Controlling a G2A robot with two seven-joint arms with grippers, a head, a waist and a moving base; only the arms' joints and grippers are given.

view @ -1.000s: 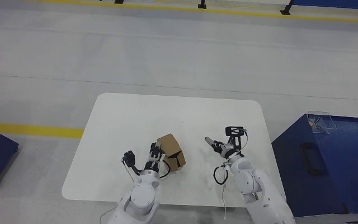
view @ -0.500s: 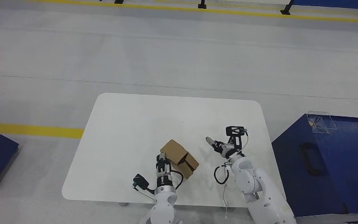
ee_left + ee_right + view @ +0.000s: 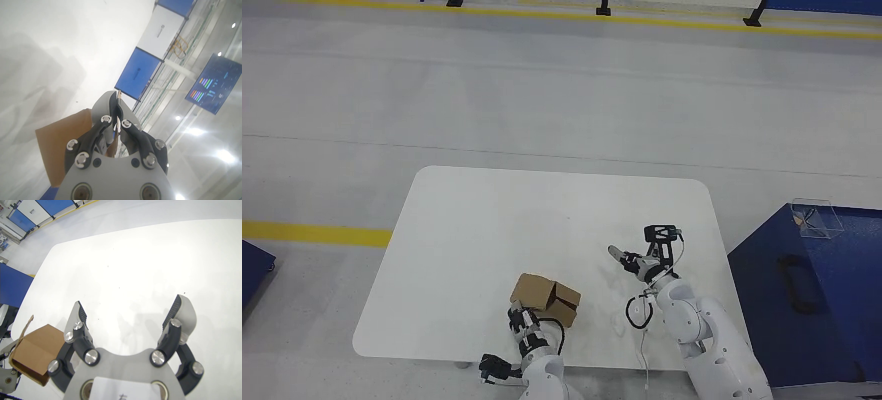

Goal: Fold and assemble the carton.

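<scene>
I've got the left gripper (image 3: 115, 102) pinching the carton (image 3: 544, 295) at the table's (image 3: 542, 210) near edge. Right gripper (image 3: 128, 307) hangs nearby, fingers spread.

White table (image 3: 542, 205) on a grey floor (image 3: 542, 90).
A blue cabinet (image 3: 827, 330) stands beside the table's right edge, a clear box (image 3: 814, 216) on top; a yellow line (image 3: 312, 234) crosses the floor at left.
</scene>
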